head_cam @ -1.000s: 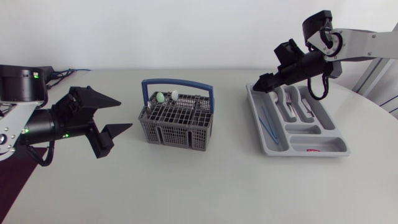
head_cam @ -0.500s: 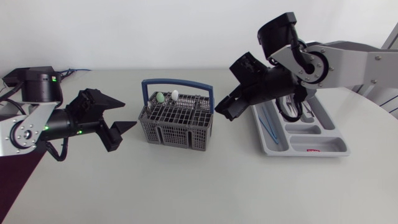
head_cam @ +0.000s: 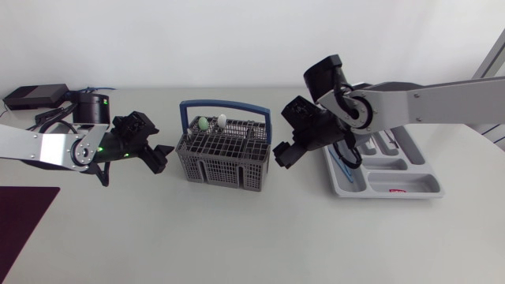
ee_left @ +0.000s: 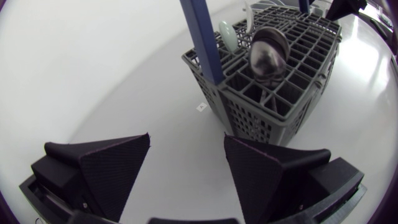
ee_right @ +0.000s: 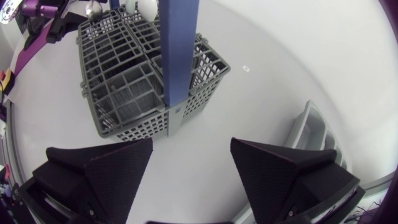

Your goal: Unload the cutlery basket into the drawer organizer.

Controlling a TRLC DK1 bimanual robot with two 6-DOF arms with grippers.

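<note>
The grey cutlery basket (head_cam: 225, 156) with a blue handle (head_cam: 226, 105) stands mid-table. A pale green spoon (head_cam: 203, 123) and a white one (head_cam: 222, 121) stick up at its back; a metal spoon (ee_left: 268, 53) shows in the left wrist view. My left gripper (head_cam: 160, 147) is open just left of the basket (ee_left: 283, 81), nothing between its fingers. My right gripper (head_cam: 282, 142) is open at the basket's right side, facing the basket (ee_right: 140, 84) and handle (ee_right: 178, 56). The grey drawer organizer (head_cam: 394, 193) lies to the right, holding several pieces of cutlery and a thin blue utensil (head_cam: 341, 158).
A black box (head_cam: 33, 96) sits at the table's far left back. A dark mat (head_cam: 24, 209) lies at the left front edge. The organizer's corner (ee_right: 309, 127) is close beside my right gripper. The white table (head_cam: 237, 237) runs bare along the front.
My right arm swung left from above the organizer to the basket's right side. My left arm moved right, up to the basket's left side. Both grippers stayed open.
</note>
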